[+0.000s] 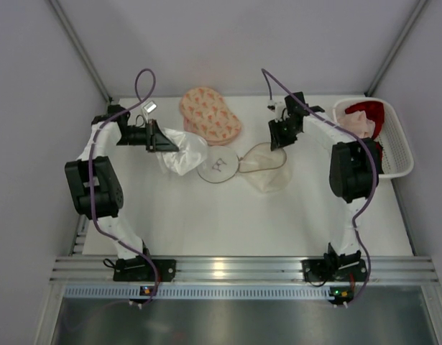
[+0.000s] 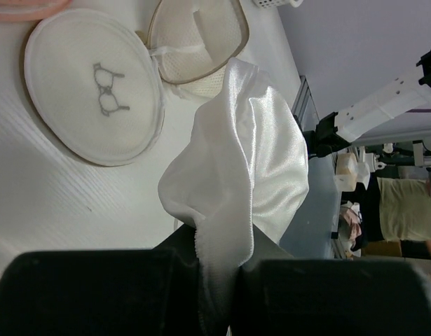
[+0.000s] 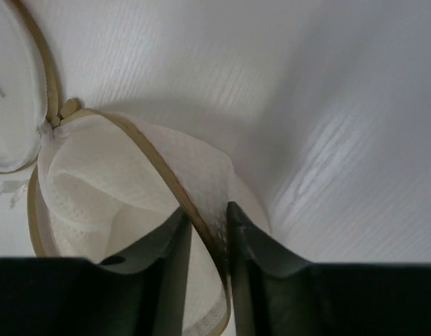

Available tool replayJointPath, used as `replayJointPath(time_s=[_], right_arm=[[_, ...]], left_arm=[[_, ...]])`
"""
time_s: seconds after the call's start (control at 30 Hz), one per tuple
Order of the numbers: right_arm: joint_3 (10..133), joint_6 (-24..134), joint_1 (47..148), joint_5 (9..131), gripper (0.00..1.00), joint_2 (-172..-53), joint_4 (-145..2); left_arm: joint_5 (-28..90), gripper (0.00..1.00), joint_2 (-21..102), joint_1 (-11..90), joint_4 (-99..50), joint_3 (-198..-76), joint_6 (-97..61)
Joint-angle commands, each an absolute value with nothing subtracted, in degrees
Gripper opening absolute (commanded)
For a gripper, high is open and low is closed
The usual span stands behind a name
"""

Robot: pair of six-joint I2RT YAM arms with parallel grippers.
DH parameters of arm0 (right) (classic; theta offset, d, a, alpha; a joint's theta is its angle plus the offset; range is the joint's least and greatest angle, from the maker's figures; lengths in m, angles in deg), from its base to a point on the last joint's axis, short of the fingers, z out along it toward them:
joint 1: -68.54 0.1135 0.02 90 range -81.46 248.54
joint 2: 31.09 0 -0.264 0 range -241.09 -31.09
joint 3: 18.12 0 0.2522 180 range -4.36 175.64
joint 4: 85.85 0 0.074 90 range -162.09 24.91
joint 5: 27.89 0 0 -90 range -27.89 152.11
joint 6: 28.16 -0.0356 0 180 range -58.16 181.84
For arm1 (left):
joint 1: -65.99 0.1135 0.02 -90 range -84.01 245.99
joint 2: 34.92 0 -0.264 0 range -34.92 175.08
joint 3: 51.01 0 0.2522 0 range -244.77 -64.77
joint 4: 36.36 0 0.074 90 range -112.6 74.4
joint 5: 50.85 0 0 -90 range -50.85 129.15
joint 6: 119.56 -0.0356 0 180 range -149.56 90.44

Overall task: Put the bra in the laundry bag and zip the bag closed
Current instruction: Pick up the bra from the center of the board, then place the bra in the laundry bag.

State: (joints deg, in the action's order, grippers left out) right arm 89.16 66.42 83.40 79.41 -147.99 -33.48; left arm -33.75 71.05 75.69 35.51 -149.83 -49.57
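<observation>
— What is the left tool (image 2: 215,280) pinching?
— The bra (image 2: 250,154): glossy white satin, bunched, spilling from its pressed-together tips.
— And beyond it?
— On the counter (image 1: 206,215), the right tool (image 3: 204,231) is closing on the open mesh laundry bag's tan zip rim.

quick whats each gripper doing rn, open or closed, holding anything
left gripper: closed, fingers pinching the white satin bra.
right gripper: closing on the zipper rim of the laundry bag.
</observation>
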Motion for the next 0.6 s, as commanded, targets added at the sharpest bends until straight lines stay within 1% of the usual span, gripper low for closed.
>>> replayJointPath(time_s=[0.0,0.1,0.23,0.37,0.47,0.5,0.57], right_arm=[[92.24,70.19,86.82,82.84,0.23,-147.98,-33.15],[91.45,71.86,90.42,84.69,0.20,-146.59,-35.25],[90.65,74.23,96.74,85.49,0.20,-144.82,-37.01],[91.18,72.14,100.97,84.17,0.18,-143.59,-38.68],[92.85,66.70,102.38,82.06,0.03,-144.20,-37.91],[93.29,65.37,102.56,81.88,0.00,-144.47,-37.55],[91.89,64.31,103.26,82.15,0.00,-143.25,-38.07]], left_arm=[[-37.23,0.00,66.77,75.66,35.14,-149.77,-49.60],[-36.09,0.00,65.19,74.96,35.14,-147.40,-50.12],[-34.59,0.00,63.69,70.49,35.14,-143.00,-51.61],[-34.42,0.00,65.26,66.35,35.32,-138.34,-51.35],[-33.19,0.00,66.94,62.57,32.08,-135.53,-47.68],[-32.23,0.00,67.29,62.13,30.15,-134.39,-45.31],[-28.02,0.00,67.91,61.60,22.51,-133.51,-37.58]])
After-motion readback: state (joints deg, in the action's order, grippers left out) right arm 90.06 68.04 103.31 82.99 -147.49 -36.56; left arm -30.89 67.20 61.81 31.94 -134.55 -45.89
